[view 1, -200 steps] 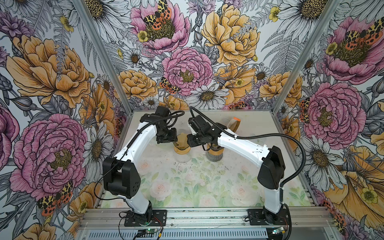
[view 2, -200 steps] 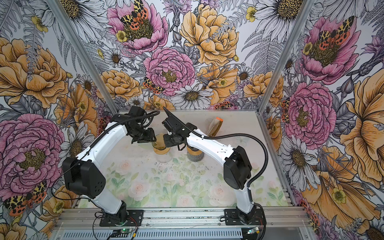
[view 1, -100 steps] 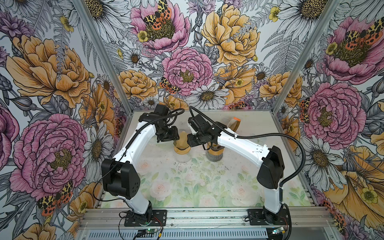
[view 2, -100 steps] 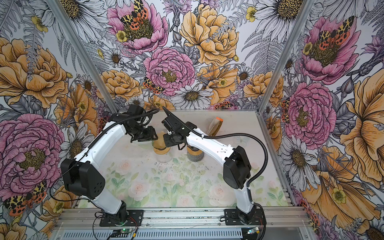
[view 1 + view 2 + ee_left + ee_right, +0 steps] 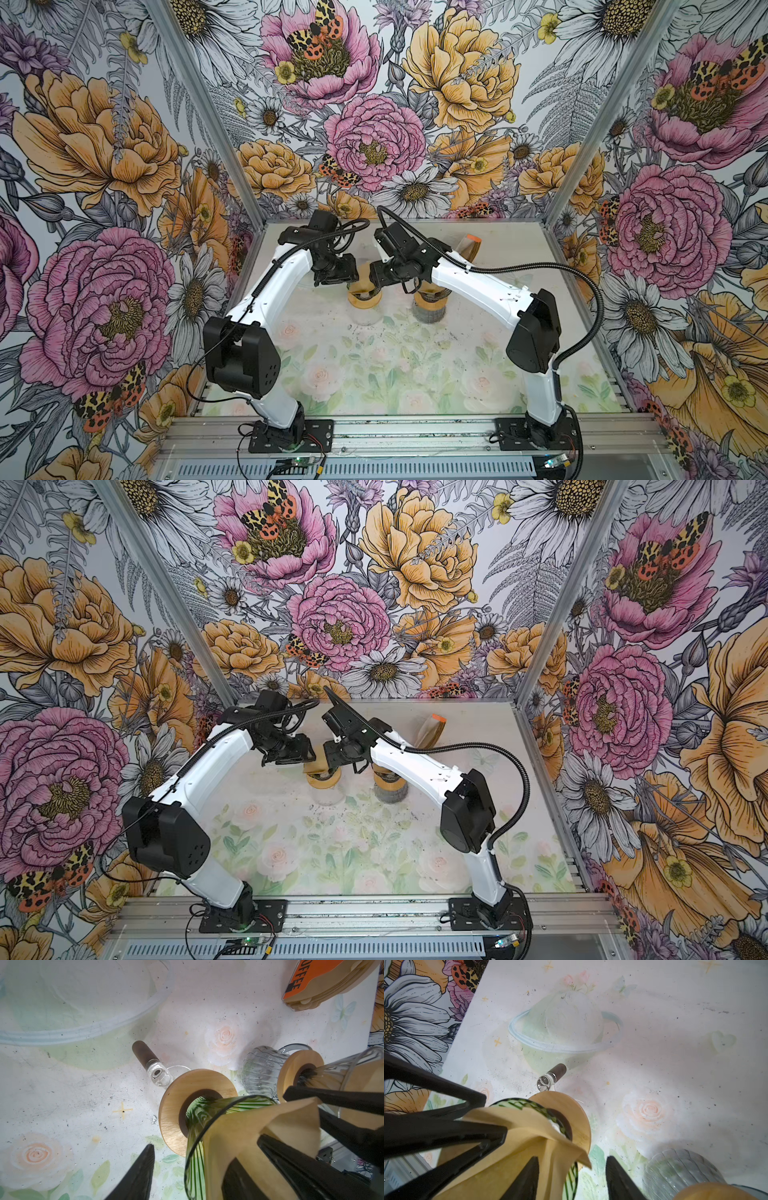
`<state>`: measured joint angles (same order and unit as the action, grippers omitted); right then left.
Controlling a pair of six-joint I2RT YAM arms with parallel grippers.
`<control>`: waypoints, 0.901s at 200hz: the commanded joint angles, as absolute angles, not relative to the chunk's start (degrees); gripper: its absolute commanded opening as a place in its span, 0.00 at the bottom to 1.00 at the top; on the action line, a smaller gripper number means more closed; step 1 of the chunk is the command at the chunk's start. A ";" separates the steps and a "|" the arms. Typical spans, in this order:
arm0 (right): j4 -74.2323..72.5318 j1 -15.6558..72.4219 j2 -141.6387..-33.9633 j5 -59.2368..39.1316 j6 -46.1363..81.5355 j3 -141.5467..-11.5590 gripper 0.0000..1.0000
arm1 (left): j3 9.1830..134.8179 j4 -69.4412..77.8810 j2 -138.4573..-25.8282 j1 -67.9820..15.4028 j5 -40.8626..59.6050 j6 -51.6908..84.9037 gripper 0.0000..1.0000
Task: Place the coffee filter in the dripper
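The brown paper coffee filter [image 5: 245,1138] [image 5: 517,1136] sits crumpled in the green striped glass dripper [image 5: 195,1159] [image 5: 571,1180], whose wooden collar [image 5: 365,300] [image 5: 321,782] rests on a clear glass. My left gripper [image 5: 192,1153] [image 5: 351,277] straddles the dripper's rim. One finger is inside the filter and the other stands outside, clear of the glass. My right gripper [image 5: 573,1158] [image 5: 377,282] straddles the opposite rim the same way, with a gap at its outer finger. Both are open and hold nothing.
A second dripper [image 5: 430,296] [image 5: 301,1072] with a wooden collar and a filter in it stands on a ribbed glass [image 5: 681,1169] just to the right. A pack of filters with an orange label [image 5: 471,247] [image 5: 324,982] leans at the back. A dark-tipped glass handle [image 5: 145,1055] juts out below the green dripper.
The right gripper's jaws have widened at the filter. The left gripper opened a little and shifted slightly right. The filter stays in the green dripper.
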<state>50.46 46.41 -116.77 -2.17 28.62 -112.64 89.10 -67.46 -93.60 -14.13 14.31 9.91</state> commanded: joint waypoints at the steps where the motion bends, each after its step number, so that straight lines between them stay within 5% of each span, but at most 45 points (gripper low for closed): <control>1: 51.92 46.16 -118.29 -2.48 28.07 -114.78 0.54 | 88.01 -66.77 -93.71 -14.29 12.49 8.87 0.49; 180: 57.56 46.35 -120.14 -1.69 26.89 -120.16 0.52 | 88.38 -66.80 -94.44 -13.38 15.06 9.61 0.48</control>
